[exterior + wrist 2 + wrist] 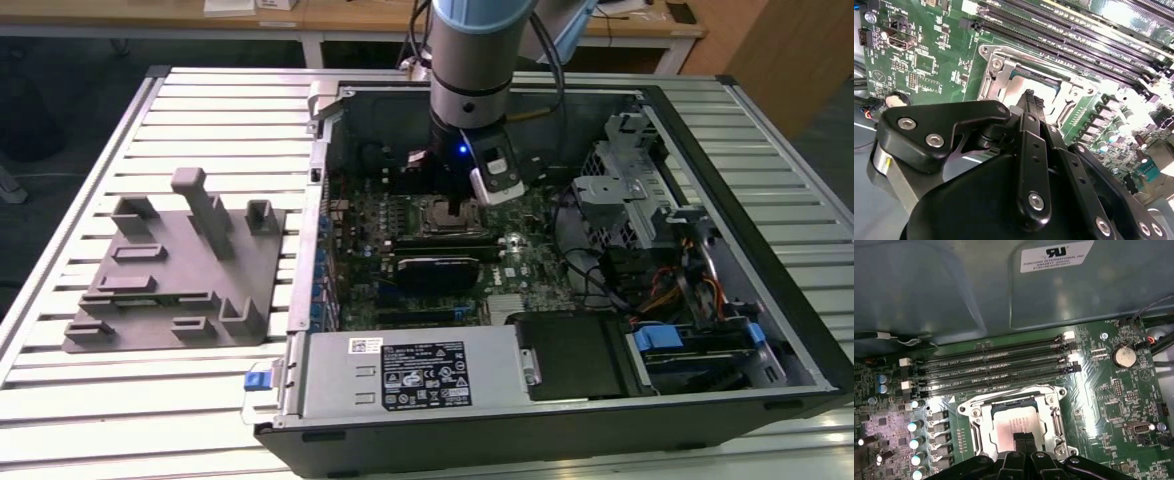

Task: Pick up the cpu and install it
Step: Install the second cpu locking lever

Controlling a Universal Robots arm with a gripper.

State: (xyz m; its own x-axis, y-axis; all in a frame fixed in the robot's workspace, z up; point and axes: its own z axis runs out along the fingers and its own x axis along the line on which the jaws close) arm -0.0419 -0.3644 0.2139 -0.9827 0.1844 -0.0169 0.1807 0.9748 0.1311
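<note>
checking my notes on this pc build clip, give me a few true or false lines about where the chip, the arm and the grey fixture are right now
1. The cpu lies inside the socket frame on the motherboard. True.
2. The gripper is over the grey plastic fixture. False: it hangs inside the computer case, right above the socket.
3. The gripper's fingers are spread wide apart. False: in the first wrist view the fingers sit together over the cpu.
4. The grey plastic fixture stands outside the case, on the exterior view's left. True.
5. The memory slots beside the socket hold memory sticks. False: most look empty.
</note>
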